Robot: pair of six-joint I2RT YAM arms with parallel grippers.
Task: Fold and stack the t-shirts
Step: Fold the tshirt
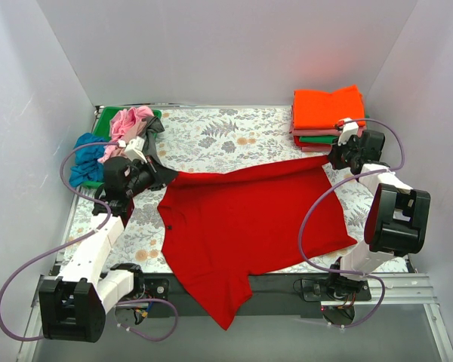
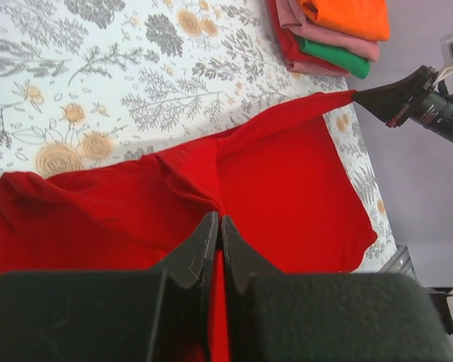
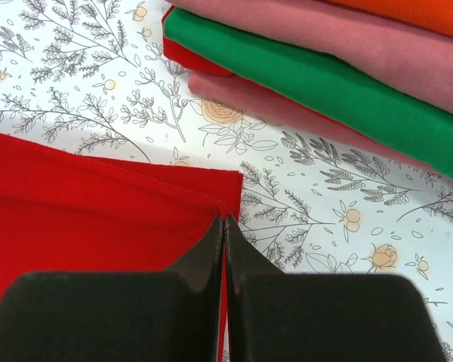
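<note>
Red t-shirt lies spread on the flowery tablecloth, with one part hanging over the near edge. The left gripper pinches its far left corner. The right gripper pinches its far right corner. A folded stack sits just behind the right gripper, and a loose pile of shirts sits behind the left one.

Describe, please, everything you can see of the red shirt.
The red shirt is large, plain, soft-looking cloth, lying spread and mildly wrinkled on the tablecloth, one part drooping over the near edge. Its far edge stretches between the left pincer and right pincer, each shut on a corner. The right corner lies near, not touching, the folded stack.
</note>
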